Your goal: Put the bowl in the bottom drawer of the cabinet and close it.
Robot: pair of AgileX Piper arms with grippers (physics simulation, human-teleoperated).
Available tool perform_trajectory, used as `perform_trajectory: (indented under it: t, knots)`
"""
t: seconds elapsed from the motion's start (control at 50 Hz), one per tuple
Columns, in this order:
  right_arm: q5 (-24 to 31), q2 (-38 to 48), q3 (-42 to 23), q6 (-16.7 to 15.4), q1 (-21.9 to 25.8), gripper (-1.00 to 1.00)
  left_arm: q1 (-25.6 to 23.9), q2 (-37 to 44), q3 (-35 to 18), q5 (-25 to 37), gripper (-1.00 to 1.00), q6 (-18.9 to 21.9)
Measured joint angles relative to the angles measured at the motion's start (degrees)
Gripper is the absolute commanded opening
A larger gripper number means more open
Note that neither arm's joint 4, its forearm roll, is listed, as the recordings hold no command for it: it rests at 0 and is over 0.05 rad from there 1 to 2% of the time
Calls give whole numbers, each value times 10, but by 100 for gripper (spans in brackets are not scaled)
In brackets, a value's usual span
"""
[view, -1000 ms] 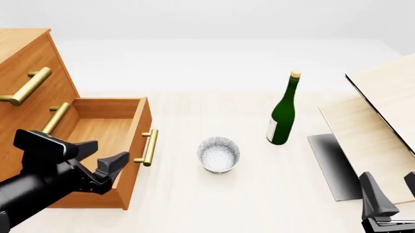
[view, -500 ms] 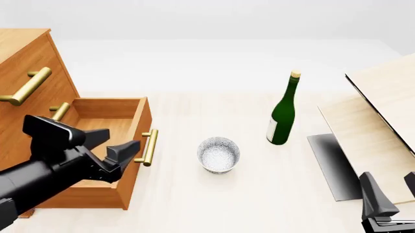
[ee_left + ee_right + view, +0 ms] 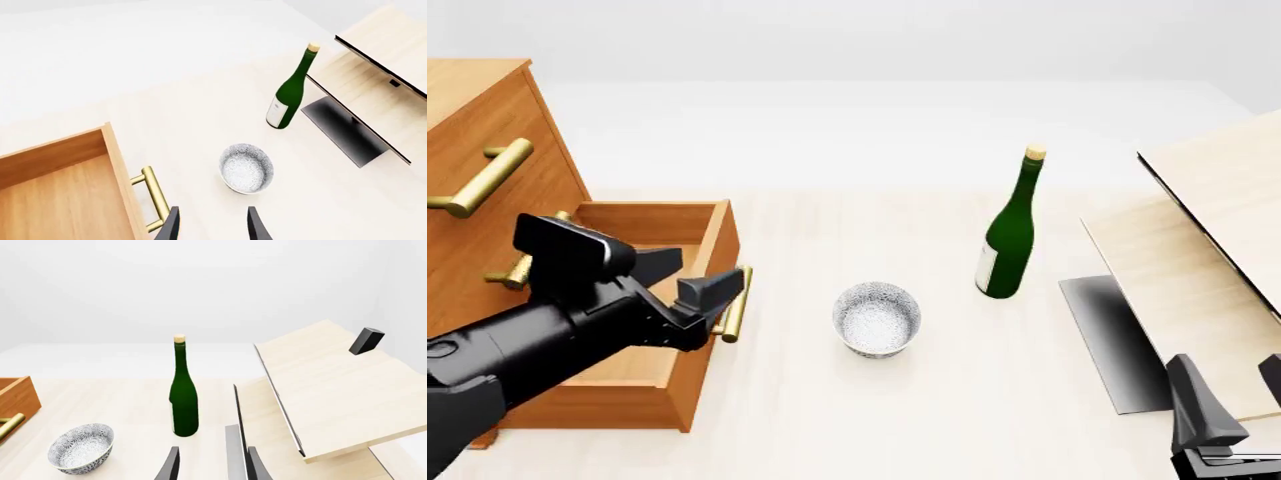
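The speckled white bowl [image 3: 877, 317] [image 3: 247, 168] [image 3: 81, 447] stands upright on the table, right of the cabinet [image 3: 487, 130]. The bottom drawer [image 3: 654, 225] [image 3: 60, 200] is pulled out, and what shows of its inside holds nothing. Its brass handle [image 3: 735, 303] faces the bowl. My left gripper [image 3: 694, 275] [image 3: 213, 227] hovers open over the drawer's front edge, left of the bowl and apart from it. Low at the right, my right gripper [image 3: 1234, 400] [image 3: 213, 467] is open and holds nothing.
A green wine bottle [image 3: 1009, 230] [image 3: 287, 95] [image 3: 183, 400] stands behind and right of the bowl. Slanted pale wooden boards [image 3: 1214, 220] and a dark grey plate [image 3: 1114, 340] fill the right side. Two upper cabinet handles [image 3: 487, 175] stick out.
My left gripper has moved forward and to the right over the open drawer, closer to its handle and the bowl. The right arm and the bowl have stayed put.
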Motion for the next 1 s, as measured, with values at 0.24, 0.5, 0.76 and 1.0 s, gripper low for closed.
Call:
perform_trajectory:
  t: [0.24,0.5,0.76,1.0]
  knots:
    - [0,0,0,0,0,100,-14,37,-17,-17,100,-15]
    - [0,0,0,0,0,100,-21,81,-41,-29,100,-32]
    - [0,0,0,0,0,100,-26,135,-75,-36,100,-55]
    - [0,0,0,0,0,100,-28,193,-108,-45,100,-72]
